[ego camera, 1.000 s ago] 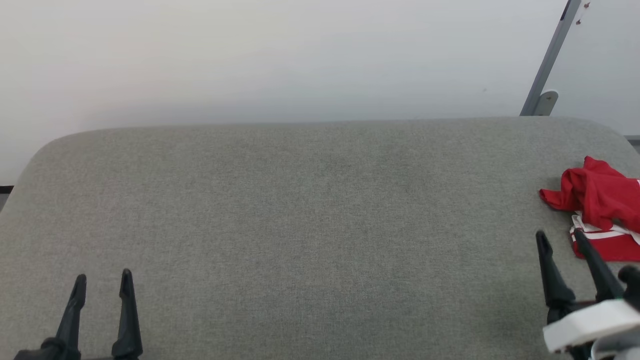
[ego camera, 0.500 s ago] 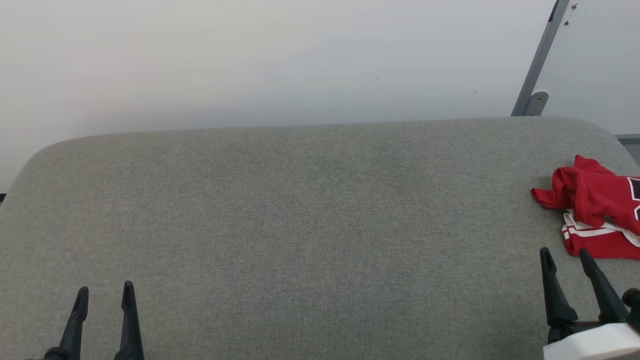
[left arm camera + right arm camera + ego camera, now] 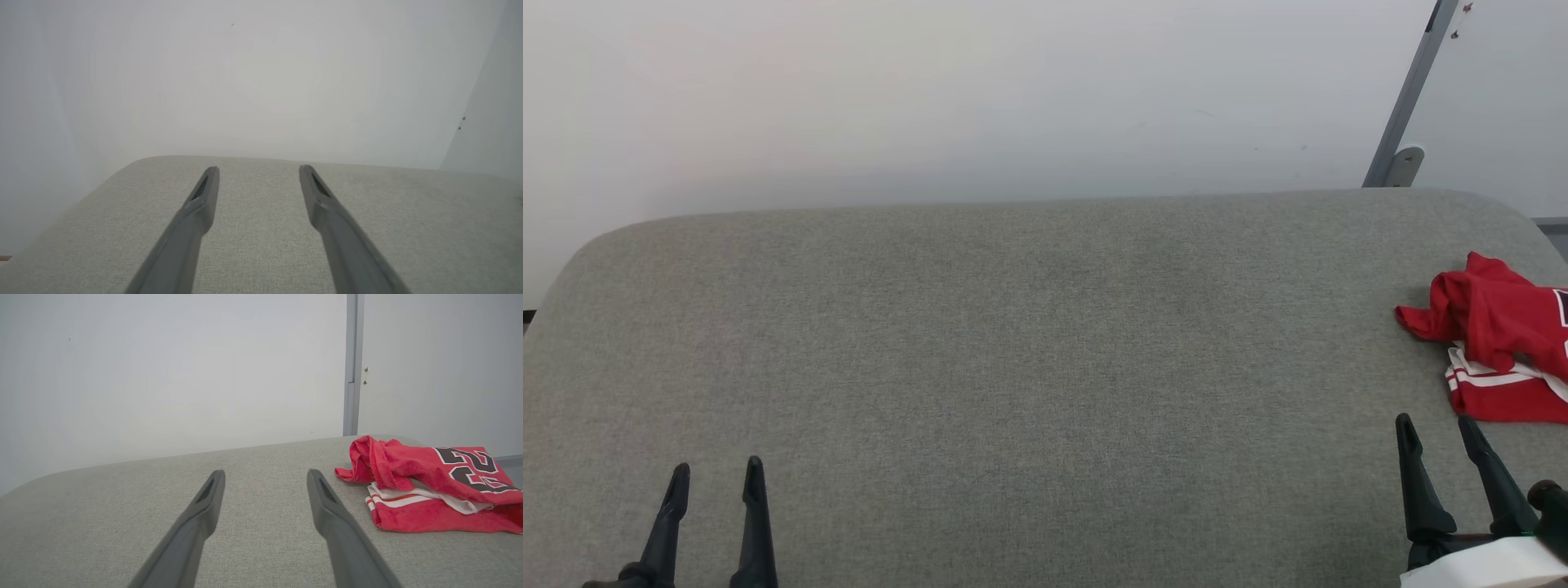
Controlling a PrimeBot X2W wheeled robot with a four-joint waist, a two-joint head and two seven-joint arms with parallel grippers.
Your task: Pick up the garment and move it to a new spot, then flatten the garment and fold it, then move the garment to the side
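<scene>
A grey cloth-covered surface (image 3: 1013, 343), perhaps a table, carries the crumpled red garment (image 3: 1494, 322).

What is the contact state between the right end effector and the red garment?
Apart. In the right wrist view, bare grey surface separates the open right end effector from the garment.

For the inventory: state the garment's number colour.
Black, outlined white, on the garment; right wrist view.

The garment (image 3: 1494, 318) lies on the padded surface (image 3: 1013, 351), far right, beyond the right end effector (image 3: 1435, 422)
</scene>
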